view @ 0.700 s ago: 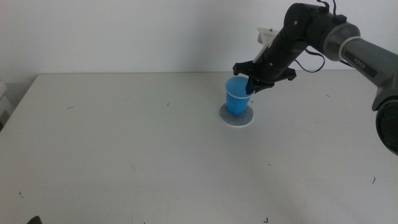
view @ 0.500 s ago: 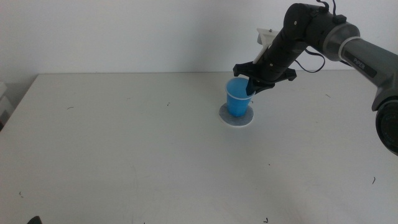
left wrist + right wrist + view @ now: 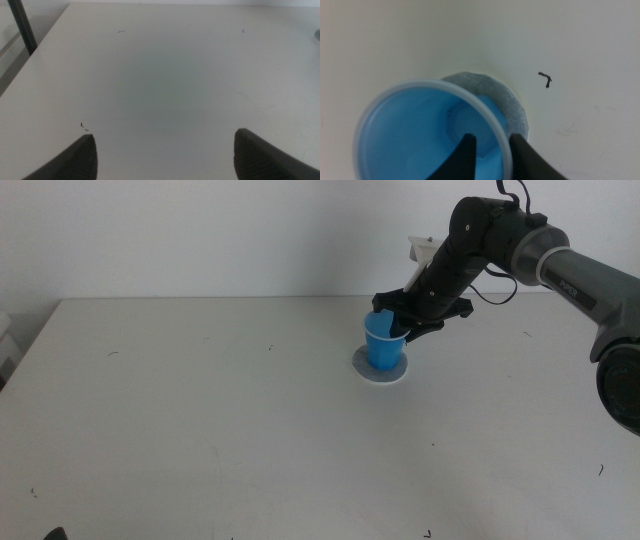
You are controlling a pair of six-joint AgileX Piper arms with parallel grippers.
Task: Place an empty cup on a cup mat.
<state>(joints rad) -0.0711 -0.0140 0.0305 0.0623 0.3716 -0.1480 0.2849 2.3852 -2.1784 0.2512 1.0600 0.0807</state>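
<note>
The right gripper (image 3: 398,326) is letting go of the rim of the cup (image 3: 383,343), one jaw inside, one outside; the cup stands upright beneath it on the cup mat (image 3: 381,370), on the worktop (image 3: 200,410). The left gripper (image 3: 162,150) waits, jaws wide apart, holding nothing

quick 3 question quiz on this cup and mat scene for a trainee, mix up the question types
1. True or false: the cup stands upright on the cup mat.
2. How does the right gripper meet the cup? A) both jaws outside the wall B) one jaw inside, one outside the rim C) hovering clear of it
3. Fill in: the left gripper waits over bare table with its jaws ____.

Key: 1 true. 2 B. 3 open.
</note>
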